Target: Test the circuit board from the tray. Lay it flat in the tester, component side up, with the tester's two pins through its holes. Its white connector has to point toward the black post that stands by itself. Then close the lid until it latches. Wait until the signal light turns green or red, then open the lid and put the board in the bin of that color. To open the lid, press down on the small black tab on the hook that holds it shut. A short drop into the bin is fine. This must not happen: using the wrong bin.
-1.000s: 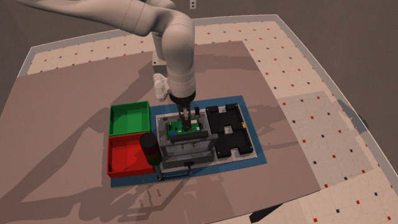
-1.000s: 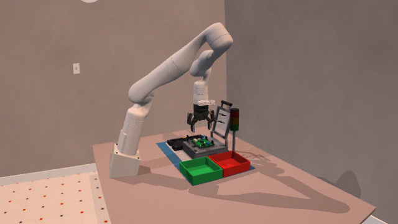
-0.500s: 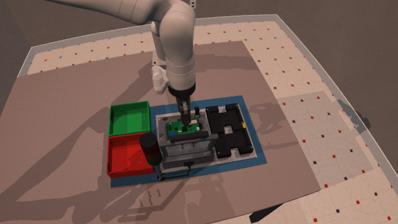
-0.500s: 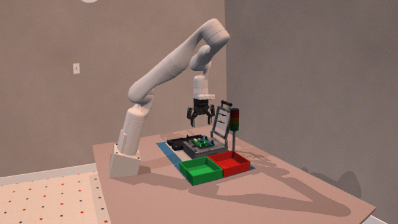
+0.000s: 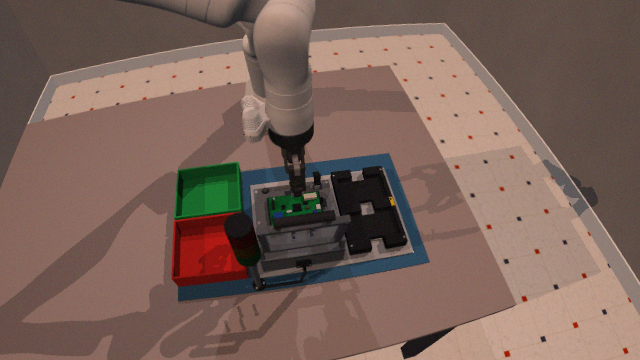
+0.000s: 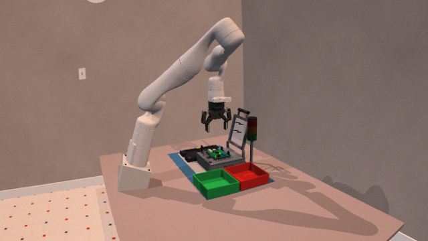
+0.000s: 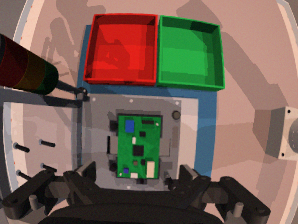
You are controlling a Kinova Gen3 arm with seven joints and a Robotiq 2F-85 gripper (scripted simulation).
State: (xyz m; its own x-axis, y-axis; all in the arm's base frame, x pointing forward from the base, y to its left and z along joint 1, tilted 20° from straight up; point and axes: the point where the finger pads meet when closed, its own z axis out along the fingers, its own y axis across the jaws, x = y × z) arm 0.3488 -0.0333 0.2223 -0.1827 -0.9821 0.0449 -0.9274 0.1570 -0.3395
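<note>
Exterior shows the fingers [image 6: 207,128] spread wide, with green [image 5: 209,194] [image 6: 214,182] [image 7: 192,55] and red bins [image 5: 207,250] [image 6: 249,174] [image 7: 124,50] both empty.

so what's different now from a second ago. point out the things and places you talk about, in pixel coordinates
The jaws have moved upward, away from the circuit board [image 5: 291,207] [image 6: 217,153] [image 7: 127,145], and are open; nothing was visibly taken hold of or let go. The board stayed in the tester, the lid [image 5: 285,241] [image 6: 238,131] [image 7: 45,120] stayed raised, and the red bin [image 5: 195,242] [image 6: 255,181] [image 7: 120,50] and green bin [image 5: 215,192] [image 6: 222,191] [image 7: 185,55] stayed put.
</note>
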